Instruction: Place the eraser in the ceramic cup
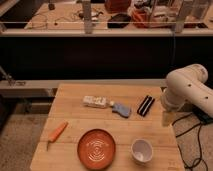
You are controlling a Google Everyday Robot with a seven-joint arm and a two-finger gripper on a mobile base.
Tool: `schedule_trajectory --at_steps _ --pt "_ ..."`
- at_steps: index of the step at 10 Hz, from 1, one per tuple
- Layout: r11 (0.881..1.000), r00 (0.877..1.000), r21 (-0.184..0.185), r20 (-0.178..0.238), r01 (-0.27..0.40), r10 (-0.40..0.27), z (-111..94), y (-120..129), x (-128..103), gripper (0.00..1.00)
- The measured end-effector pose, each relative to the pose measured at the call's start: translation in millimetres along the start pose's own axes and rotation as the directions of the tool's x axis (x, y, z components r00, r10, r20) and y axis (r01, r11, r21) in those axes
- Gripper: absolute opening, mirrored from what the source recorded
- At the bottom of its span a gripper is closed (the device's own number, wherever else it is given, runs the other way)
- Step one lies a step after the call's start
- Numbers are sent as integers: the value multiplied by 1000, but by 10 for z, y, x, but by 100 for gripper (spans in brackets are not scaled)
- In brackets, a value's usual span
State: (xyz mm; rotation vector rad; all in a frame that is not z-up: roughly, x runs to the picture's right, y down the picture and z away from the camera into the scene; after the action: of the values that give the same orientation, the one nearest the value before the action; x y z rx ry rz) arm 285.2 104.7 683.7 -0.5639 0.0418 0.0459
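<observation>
The eraser [145, 105], a small black oblong block with a pale stripe, lies on the wooden table [75, 115] at the right of its middle. The ceramic cup [141, 150], small, round and white, stands upright near the front right corner. The white arm [187, 90] reaches in from the right. Its gripper [167, 118] hangs at the table's right edge, to the right of the eraser and behind the cup, touching neither.
A blue-grey lumpy object [121, 109] and a white bottle on its side lie left of the eraser. An orange ridged plate [96, 148] sits left of the cup. An orange carrot [57, 132] lies at the front left. A dark gap and a cluttered bench [120, 20] lie behind.
</observation>
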Motion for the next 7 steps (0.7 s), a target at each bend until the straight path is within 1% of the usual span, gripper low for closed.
schedule_trajectory --at_steps 7 --pt "1000 1000 -3 2 0 0 17 9 -2 80"
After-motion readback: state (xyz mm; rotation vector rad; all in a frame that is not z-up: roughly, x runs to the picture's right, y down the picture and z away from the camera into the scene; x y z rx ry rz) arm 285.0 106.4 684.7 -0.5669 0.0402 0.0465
